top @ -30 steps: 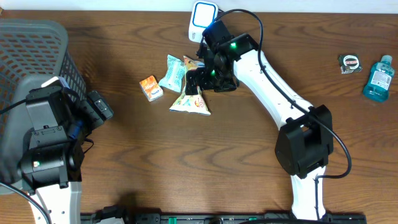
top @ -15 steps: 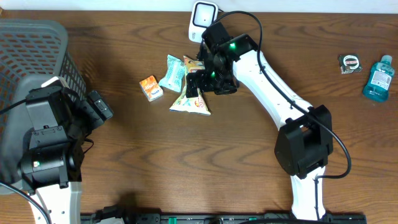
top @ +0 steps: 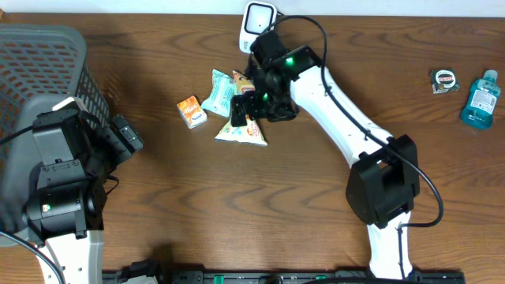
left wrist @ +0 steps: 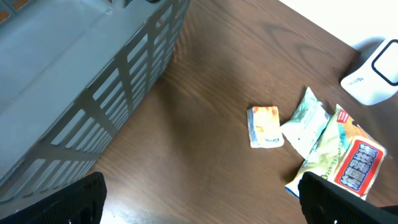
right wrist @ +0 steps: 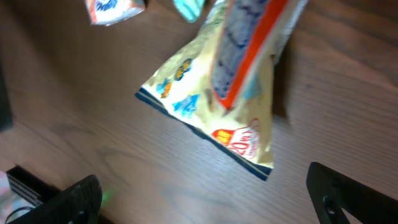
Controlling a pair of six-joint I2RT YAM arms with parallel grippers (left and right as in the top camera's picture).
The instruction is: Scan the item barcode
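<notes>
Overhead, I'm hovering the right gripper, jaws spread wide, over a crinkly yellow foil snack bag on dark wood-grain table; left gripper gaping too.

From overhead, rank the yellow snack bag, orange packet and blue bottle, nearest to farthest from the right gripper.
1. Yellow snack bag, just beneath the right gripper.
2. Orange packet, to its left.
3. Blue bottle, far right edge.
</notes>
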